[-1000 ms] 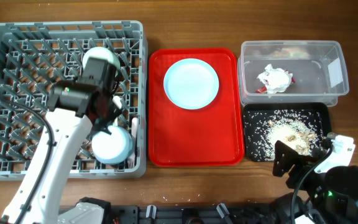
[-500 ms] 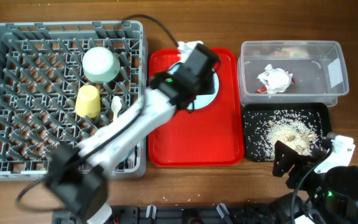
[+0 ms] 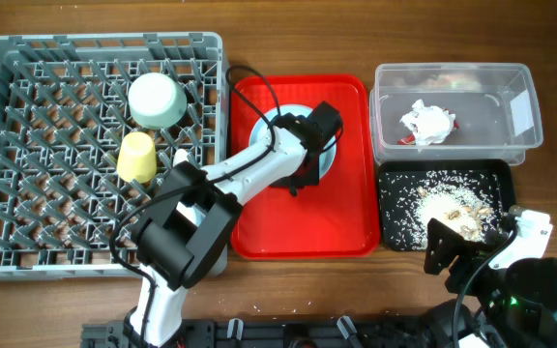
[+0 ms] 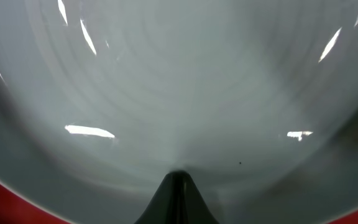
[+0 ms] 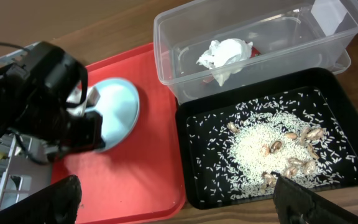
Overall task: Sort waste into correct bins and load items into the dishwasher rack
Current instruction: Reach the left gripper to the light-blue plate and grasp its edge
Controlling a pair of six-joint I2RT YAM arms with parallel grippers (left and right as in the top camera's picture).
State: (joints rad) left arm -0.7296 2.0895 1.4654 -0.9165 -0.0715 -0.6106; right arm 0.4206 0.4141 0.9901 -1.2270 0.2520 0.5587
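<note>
The round light blue plate (image 3: 271,135) lies flat on the red tray (image 3: 298,227). My left gripper (image 3: 307,147) points down at its front part, and the arm hides part of it. In the left wrist view the plate (image 4: 179,81) fills the frame. The fingers (image 4: 178,183) look pressed together, with the tip at the plate's surface near its rim. The grey rack (image 3: 104,41) holds the pale blue-green bowl (image 3: 155,100), the yellow cup (image 3: 136,157) and a white utensil (image 3: 180,159). My right gripper (image 5: 179,205) is open and empty at the table's front right.
The clear tub (image 3: 453,70) at the back right holds the crumpled white wrapper (image 3: 426,123). The black tray (image 3: 395,174) in front of it holds rice-like scraps (image 3: 448,205). The left arm's cable loops over the tray's back left corner.
My left arm left the rack, swung right over the red tray and came down onto the plate. The bowl and cup now show in the rack. The right arm has not moved.
</note>
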